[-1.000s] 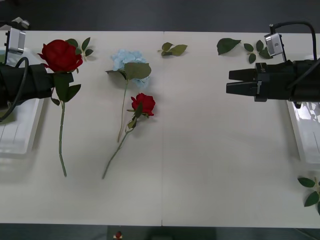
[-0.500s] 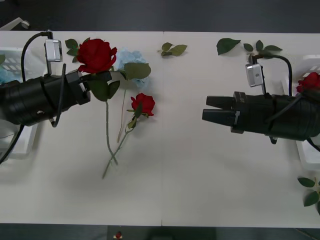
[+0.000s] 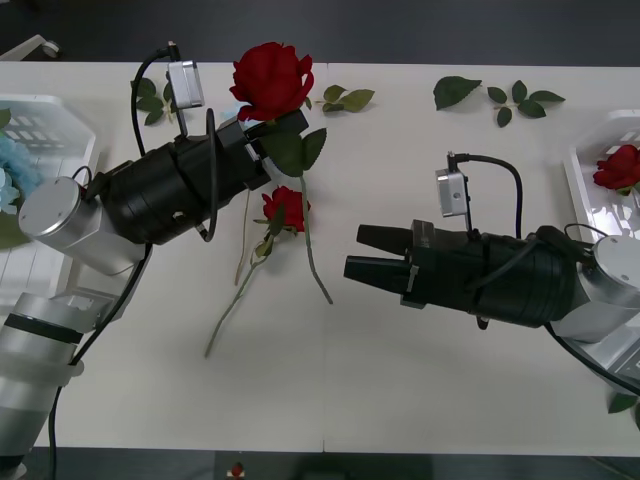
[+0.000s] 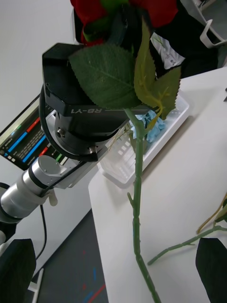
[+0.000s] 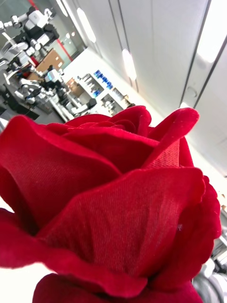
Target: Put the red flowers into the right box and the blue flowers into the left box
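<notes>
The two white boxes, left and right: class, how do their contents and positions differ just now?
The left box holds a blue flower; the right box holds a red rose. The left box sits at the table's left edge behind the left arm, the right box at the right edge. Both are white slatted baskets.

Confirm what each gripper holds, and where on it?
Left gripper: red rose, gripped at the stem top just under the head. Right gripper: open, nothing held.
</notes>
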Controlling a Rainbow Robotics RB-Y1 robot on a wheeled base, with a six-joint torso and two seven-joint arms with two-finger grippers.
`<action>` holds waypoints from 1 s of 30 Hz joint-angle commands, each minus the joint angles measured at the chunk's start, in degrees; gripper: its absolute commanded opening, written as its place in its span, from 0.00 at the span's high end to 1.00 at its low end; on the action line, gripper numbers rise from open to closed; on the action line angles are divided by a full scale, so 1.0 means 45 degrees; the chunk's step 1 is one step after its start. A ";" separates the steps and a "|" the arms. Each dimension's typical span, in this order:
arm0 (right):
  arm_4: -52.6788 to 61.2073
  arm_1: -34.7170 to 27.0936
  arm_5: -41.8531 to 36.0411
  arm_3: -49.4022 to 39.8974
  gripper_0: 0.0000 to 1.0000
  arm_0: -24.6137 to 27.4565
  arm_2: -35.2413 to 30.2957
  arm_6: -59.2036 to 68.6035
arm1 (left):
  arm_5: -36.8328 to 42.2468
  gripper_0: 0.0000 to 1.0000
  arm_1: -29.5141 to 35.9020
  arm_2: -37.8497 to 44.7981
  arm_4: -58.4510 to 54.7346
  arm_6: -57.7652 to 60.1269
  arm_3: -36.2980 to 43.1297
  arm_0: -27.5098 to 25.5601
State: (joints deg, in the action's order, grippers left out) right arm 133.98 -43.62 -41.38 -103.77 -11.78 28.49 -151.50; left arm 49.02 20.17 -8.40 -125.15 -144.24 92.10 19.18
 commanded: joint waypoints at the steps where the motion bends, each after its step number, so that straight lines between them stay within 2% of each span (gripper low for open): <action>1: -0.0848 0.0728 0.0113 -0.0181 0.01 0.0001 -0.0022 0.0367 | -0.0132 1.00 -0.0283 -0.0105 -0.0080 -0.0428 0.0236 0.0288; 13: -0.3055 0.2564 0.0445 0.0483 0.03 0.0216 -0.0022 0.0464 | -0.1304 1.00 -0.1044 -0.1003 -0.0041 -0.0252 0.0236 0.0366; 15: -0.3211 0.2798 0.0465 0.0580 0.15 0.0216 -0.0022 0.0464 | -0.1421 1.00 -0.1064 -0.1081 -0.0022 -0.0233 0.0236 0.0366; 16: -0.3426 0.2915 0.0543 0.0580 0.34 0.0216 -0.0022 0.0464 | -0.1441 1.00 -0.1083 -0.1121 0.0017 -0.0233 0.0236 0.0366; 17: -0.3504 0.2954 0.0582 0.0580 0.43 0.0216 -0.0003 0.0484 | -0.1441 1.00 -0.1083 -0.1121 0.0056 -0.0213 0.0236 0.0366; 20: -0.3739 0.2974 0.0640 0.0580 1.00 0.0216 -0.0003 0.0601 | -0.1441 1.00 -0.1083 -0.1121 0.0232 -0.0116 0.0236 0.0366; 30: -0.3739 0.2876 0.0621 0.0600 1.00 0.0216 -0.0022 0.0718 | -0.1441 1.00 -0.0849 -0.1121 0.0232 0.0002 0.0236 0.0366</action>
State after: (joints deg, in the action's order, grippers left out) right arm 117.13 -30.19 -38.41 -100.04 -11.31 28.49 -149.61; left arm 42.77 15.69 -13.67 -124.04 -144.23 92.10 19.18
